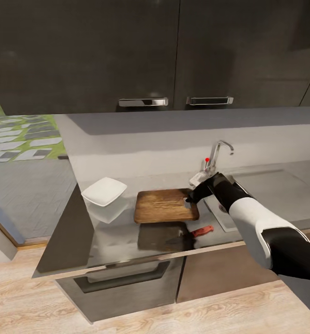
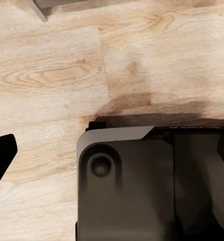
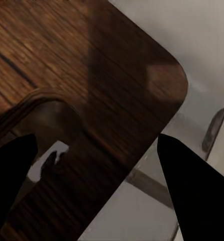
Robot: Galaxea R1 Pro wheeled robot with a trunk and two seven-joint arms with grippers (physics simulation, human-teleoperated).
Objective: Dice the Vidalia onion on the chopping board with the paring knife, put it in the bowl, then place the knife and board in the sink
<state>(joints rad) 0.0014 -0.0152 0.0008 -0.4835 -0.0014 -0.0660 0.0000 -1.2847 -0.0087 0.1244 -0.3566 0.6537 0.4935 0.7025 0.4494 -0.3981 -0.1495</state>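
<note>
- White bowl (image 1: 104, 191) on the bench (image 1: 127, 241), beyond the far short edge of the chopping board (image 1: 166, 205), well apart from the right jaws (image 1: 190, 197); nothing visible inside.
- Sink (image 1: 275, 190) on the other side of the jaws; basin contents hard to make out behind the arm.
- Right arm reaching forward and down, wrist bent toward the board's slotted corner.
- Right jaws spread wide, one finger (image 3: 11, 175) over the handle slot, the other (image 3: 197, 186) past the board's edge.
- Paring knife (image 1: 202, 230) on the bench, nearer the robot than the jaws.
- Left jaws: cannot tell; wooden floor (image 2: 51, 60) below.
</note>
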